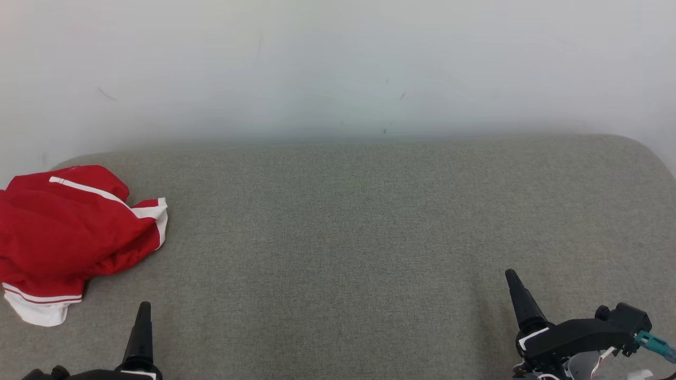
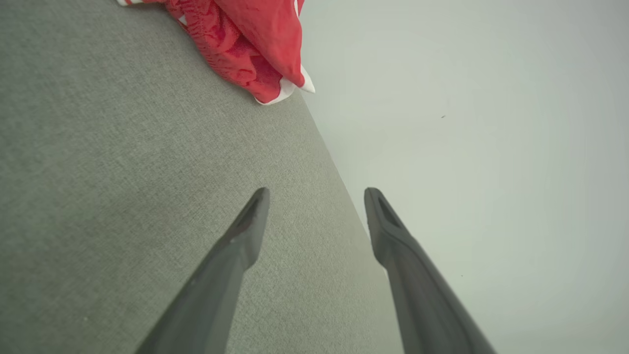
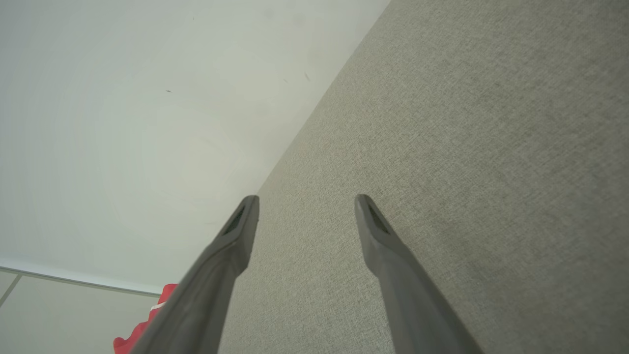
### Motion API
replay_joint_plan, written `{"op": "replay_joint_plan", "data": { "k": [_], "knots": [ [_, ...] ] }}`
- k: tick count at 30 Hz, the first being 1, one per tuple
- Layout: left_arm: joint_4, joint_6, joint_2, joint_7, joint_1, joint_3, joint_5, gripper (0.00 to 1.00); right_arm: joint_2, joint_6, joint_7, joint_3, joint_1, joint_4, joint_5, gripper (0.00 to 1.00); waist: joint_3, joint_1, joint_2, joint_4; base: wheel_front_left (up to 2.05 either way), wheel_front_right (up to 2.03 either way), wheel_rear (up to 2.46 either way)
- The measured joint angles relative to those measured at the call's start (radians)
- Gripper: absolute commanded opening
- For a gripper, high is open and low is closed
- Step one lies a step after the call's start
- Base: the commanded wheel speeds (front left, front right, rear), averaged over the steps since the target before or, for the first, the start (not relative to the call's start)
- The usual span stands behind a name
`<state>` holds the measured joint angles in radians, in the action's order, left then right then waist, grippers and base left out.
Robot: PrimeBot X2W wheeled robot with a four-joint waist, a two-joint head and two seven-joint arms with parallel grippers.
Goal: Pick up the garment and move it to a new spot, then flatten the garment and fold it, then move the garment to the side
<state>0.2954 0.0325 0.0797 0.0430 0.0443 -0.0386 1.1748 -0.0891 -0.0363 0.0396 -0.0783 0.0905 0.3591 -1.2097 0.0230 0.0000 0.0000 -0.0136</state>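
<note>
A wide grey woven-fabric surface (image 1: 338, 237) lies before me; the crumpled red garment with white trim (image 1: 68, 232) sits at its left end. My left gripper (image 2: 317, 192) and right gripper (image 3: 305, 198) hover above it, fingers spread, holding nothing

Tabletop (image 1: 348, 237) w/ gray woven-fabric cover, rounded far corners, back edge right up vs. plain white wall (image 1: 327, 58). Wall has thin dark scuff (image 1: 107, 94) at left & a few small specks (image 1: 402, 95) nr center.
</note>
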Motion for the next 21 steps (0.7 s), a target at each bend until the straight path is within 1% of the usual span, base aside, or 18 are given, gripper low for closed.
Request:
{"op": "replay_joint_plan", "data": {
  "k": [7, 9, 14, 16, 17, 21],
  "knots": [
    [-0.010, -0.024, 0.017, 0.027, 0.000, -0.036, -0.121, 1.00, -0.024, 0.021, 0.026, -0.039, 0.007, 0.003, 0.100, 1.00, 0.004, 0.0000, 0.0000, 0.002, 0.00, 0.00, 0.00],
    [-0.010, -0.033, 0.022, 0.033, 0.000, -0.043, -0.160, 1.00, -0.028, 0.031, 0.035, -0.050, 0.011, 0.005, 0.125, 1.00, 0.005, 0.0000, 0.0000, 0.002, 0.00, 0.00, 0.00],
    [-0.005, -0.043, 0.031, 0.051, -0.001, -0.060, -0.230, 1.00, -0.040, 0.047, 0.055, -0.072, 0.024, 0.006, 0.196, 1.00, 0.007, 0.0000, 0.0000, 0.001, 0.00, 0.00, 0.00],
    [-0.003, -0.049, 0.034, 0.056, -0.001, -0.065, -0.240, 1.00, -0.044, 0.049, 0.058, -0.076, 0.024, 0.007, 0.211, 1.00, 0.007, 0.0000, 0.0000, 0.001, 0.00, 0.00, 0.00],
    [0.001, -0.054, 0.035, 0.063, -0.001, -0.073, -0.272, 1.00, -0.047, 0.056, 0.066, -0.083, 0.024, 0.008, 0.238, 1.00, 0.008, 0.0000, 0.0000, 0.000, 0.00, 0.00, 0.00],
    [0.007, -0.068, 0.037, 0.077, -0.001, -0.086, -0.320, 1.00, -0.059, 0.069, 0.078, -0.107, 0.028, 0.012, 0.300, 1.00, 0.010, 0.0000, 0.0000, -0.004, 0.00, 0.00, 0.00]
  ]
}}
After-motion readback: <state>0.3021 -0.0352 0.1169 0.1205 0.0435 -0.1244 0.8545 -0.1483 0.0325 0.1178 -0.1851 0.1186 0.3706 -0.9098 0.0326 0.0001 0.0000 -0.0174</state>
